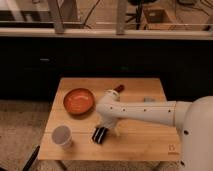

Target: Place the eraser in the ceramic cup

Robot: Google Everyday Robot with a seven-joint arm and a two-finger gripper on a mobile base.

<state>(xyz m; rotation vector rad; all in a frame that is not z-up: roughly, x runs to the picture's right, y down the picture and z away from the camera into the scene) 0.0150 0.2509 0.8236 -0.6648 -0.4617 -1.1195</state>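
Note:
The eraser (100, 135), a black flat block with a light stripe, is on the wooden table (145, 142) near its front middle. My gripper (109, 130) points down right over the eraser's right end, at the end of the white arm reaching in from the right. The ceramic cup (62, 136), small, white and upright, stands at the table's front left, a short way left of the eraser and apart from it.
A wide orange bowl (79, 101) sits at the table's back left. A red-tipped tube-like item (118, 89) lies behind the arm at the back. A small blue-grey pad (149, 99) lies at the back right. A dark cabinet runs behind the table.

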